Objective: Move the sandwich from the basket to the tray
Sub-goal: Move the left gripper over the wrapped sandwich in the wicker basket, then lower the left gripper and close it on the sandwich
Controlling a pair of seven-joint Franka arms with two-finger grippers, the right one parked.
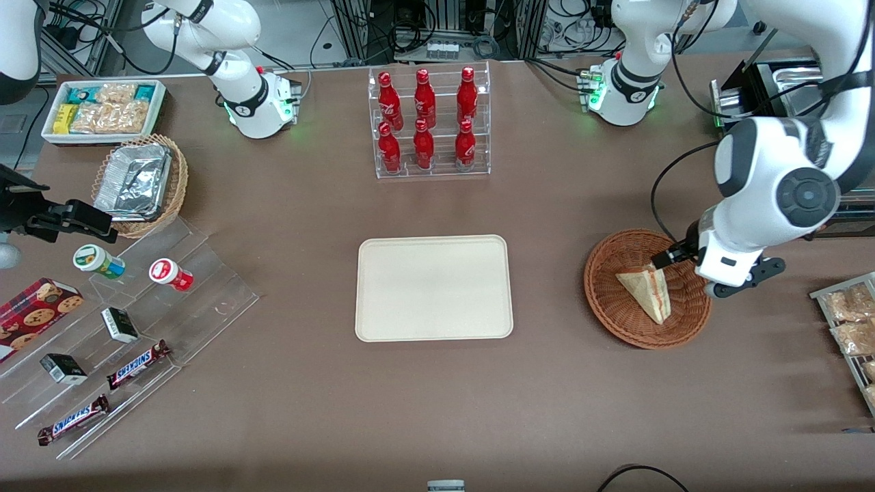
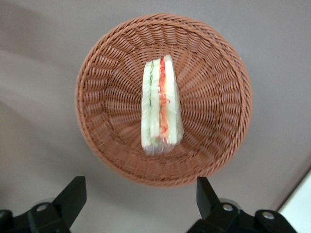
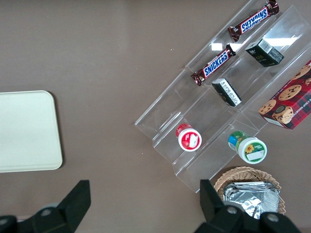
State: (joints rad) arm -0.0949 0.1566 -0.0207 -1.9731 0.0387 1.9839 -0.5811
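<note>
The sandwich [image 1: 646, 290] lies in the reddish-brown wicker basket [image 1: 601, 294] toward the working arm's end of the table. In the left wrist view the sandwich [image 2: 162, 104] shows its red and green filling in the middle of the basket [image 2: 107, 63]. My left gripper [image 1: 683, 270] hovers above the basket's edge, open and empty. In the wrist view the gripper [image 2: 140, 184] has its jaws spread wide, well above the table and over the basket. The cream-white tray [image 1: 434, 287] lies bare at the table's middle, and also shows in the right wrist view [image 3: 26, 131].
A clear rack of red bottles [image 1: 427, 123] stands farther from the camera than the tray. A clear stepped shelf with snacks [image 1: 137, 328], a tan basket of foil containers [image 1: 140, 181] and a white snack bin [image 1: 102, 109] lie toward the parked arm's end. A wire rack of packets [image 1: 847, 321] sits beside the basket.
</note>
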